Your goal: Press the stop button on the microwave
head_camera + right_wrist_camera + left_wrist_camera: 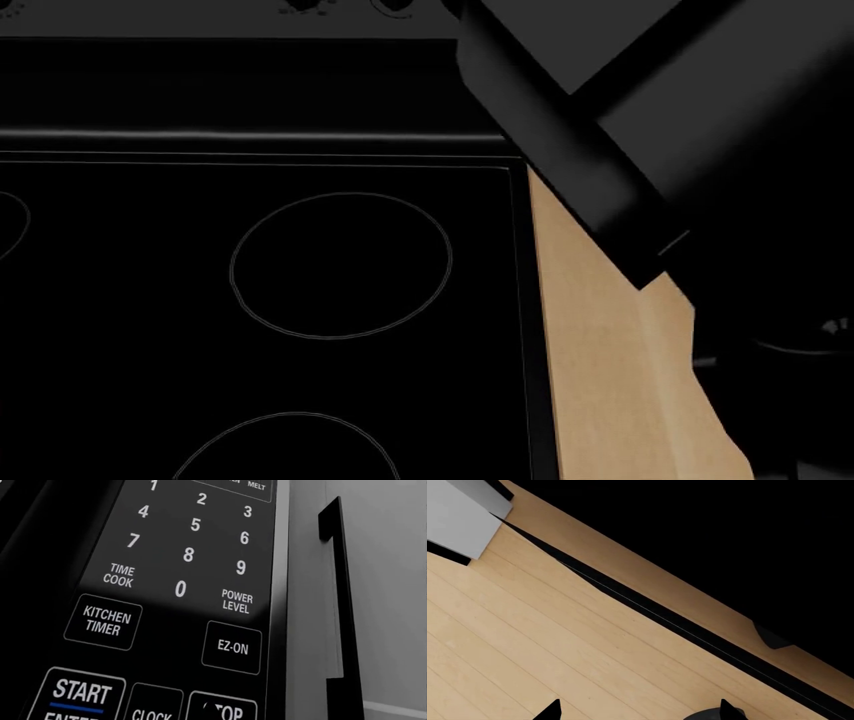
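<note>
The microwave's black keypad (187,555) fills the right wrist view, with white digits and the keys KITCHEN TIMER, EZ-ON, START and CLOCK. The STOP button (233,713) sits at the keypad's lower right corner. My right gripper (212,711) shows only as one dark tip in the middle, covering the "S" of STOP, so the jaws stand together right at the button. Whether it touches cannot be told. My left gripper (640,715) is open and empty, its two black tips wide apart over a wooden floor (547,645).
A black cooktop (334,265) with ring burners fills the head view, beside a strip of wooden counter (601,380). My black right arm (627,130) crosses its upper right. A black vertical handle (337,595) on a grey door stands next to the keypad. A grey cabinet (460,515) meets the floor.
</note>
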`<state>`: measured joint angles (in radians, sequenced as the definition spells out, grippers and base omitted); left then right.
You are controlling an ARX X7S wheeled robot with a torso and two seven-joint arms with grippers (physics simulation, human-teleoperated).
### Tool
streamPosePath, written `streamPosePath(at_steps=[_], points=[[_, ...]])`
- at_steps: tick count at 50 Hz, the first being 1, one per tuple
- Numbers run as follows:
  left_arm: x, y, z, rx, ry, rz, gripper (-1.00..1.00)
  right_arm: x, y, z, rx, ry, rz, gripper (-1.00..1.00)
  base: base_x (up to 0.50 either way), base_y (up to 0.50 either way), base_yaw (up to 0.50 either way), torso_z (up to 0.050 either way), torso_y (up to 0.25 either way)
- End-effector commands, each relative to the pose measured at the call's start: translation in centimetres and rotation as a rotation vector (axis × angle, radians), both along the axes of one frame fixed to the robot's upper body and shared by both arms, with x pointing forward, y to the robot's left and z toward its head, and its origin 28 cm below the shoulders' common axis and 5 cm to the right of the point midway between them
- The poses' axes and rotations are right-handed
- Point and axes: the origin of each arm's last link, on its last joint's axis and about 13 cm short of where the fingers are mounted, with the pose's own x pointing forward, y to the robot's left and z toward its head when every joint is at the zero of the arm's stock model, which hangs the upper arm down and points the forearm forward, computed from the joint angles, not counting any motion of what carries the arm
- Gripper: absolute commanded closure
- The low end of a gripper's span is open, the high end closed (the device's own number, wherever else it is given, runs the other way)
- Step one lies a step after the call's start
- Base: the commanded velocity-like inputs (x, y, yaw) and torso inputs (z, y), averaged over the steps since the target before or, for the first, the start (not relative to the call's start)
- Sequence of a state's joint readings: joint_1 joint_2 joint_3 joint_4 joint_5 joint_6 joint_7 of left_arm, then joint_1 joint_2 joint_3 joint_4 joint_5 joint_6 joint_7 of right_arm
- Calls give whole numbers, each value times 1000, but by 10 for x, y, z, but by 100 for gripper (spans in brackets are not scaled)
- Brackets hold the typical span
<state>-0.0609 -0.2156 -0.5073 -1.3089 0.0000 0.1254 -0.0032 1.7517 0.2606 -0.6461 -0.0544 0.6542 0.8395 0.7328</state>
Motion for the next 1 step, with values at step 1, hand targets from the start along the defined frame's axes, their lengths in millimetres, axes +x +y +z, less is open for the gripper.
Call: streamPosePath(at_steps=[1], points=[[0,0,0,0,0,0,-100,37,-18,-12,54,206,-24,100,0,0,3,0,0]])
